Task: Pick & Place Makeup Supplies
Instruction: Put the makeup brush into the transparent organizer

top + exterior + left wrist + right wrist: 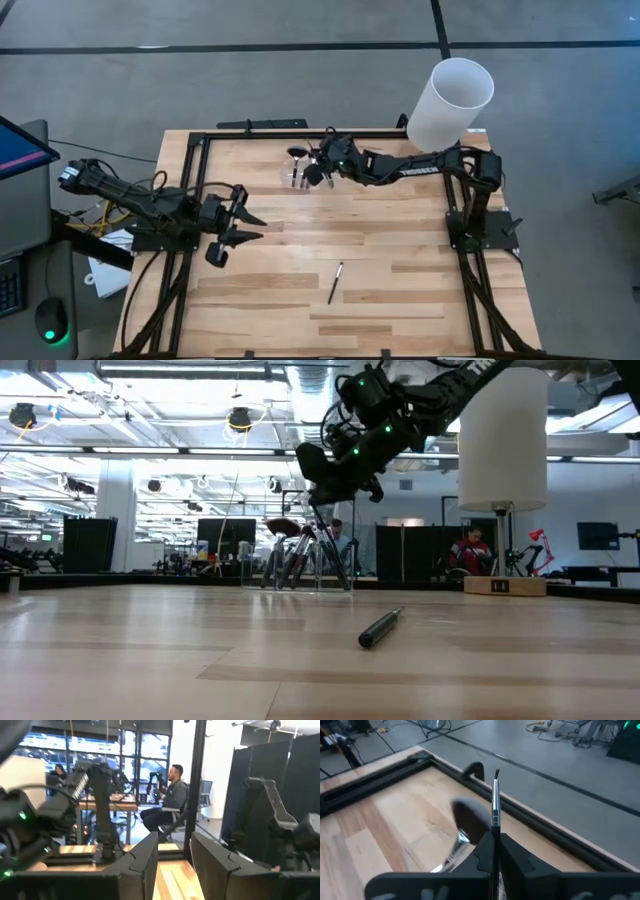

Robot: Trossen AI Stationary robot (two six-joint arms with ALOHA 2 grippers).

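A clear holder (297, 170) near the table's far edge holds several black-handled makeup brushes (300, 555), among them one with a fluffy dark head (470, 817). My right gripper (318, 162) hovers over the holder and is shut on a slim brush (495, 800) with a silver ferrule. One more brush (335, 283) lies flat on the bare wood nearer the front, also seen in the low view (380, 628). My left gripper (248, 225) waits open over the table's left side, touching nothing. My right gripper pinches the slim brush between its two fingers on the handle just behind the silver ferrule (495, 831). The brush runs along the fingers, and its small bristle tip (496, 772) sticks out past the fingertips. The fingers hide its handle end.
A tall white cylinder (450, 100) stands at the far right corner, beside the right arm's base. A black frame (260, 133) rims the wooden table. Bare wood (400, 250) spreads between the two arms. People sit in the room beyond the table.
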